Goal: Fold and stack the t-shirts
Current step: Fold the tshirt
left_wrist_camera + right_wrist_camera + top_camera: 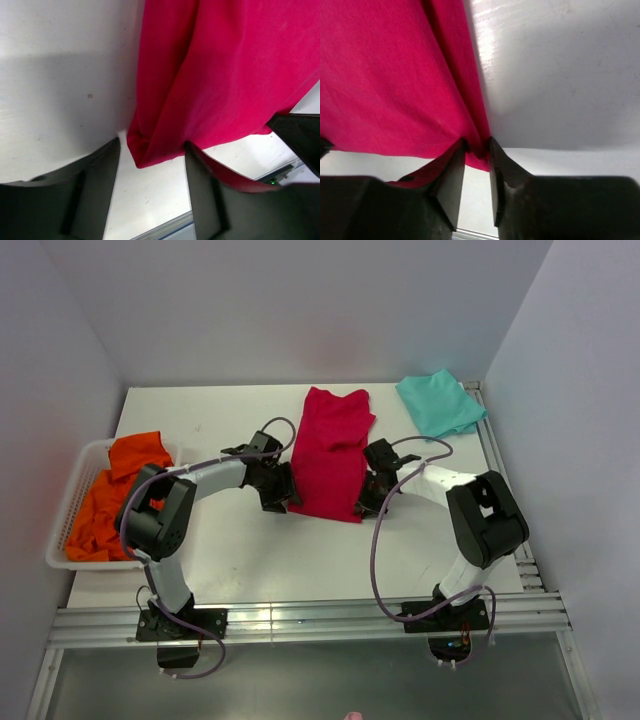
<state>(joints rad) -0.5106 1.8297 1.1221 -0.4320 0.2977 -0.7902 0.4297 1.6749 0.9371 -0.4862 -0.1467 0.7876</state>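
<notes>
The crimson-red t-shirt (330, 455) lies as a long strip in the middle of the table, one sleeve folded over its far end. My left gripper (283, 490) is at its near left corner. In the left wrist view the jaws (152, 152) stand apart, with the cloth corner (150, 145) between the tips but not pinched. My right gripper (368, 495) is at the near right corner. In the right wrist view it (476, 145) is shut on the red hem (479, 150). The teal-green t-shirt (440, 405) lies folded at the far right.
A white slatted basket (60, 540) at the table's left edge holds bright orange garments (115, 490). A metal rail (300, 620) runs along the near edge, and walls enclose the table at the back and sides.
</notes>
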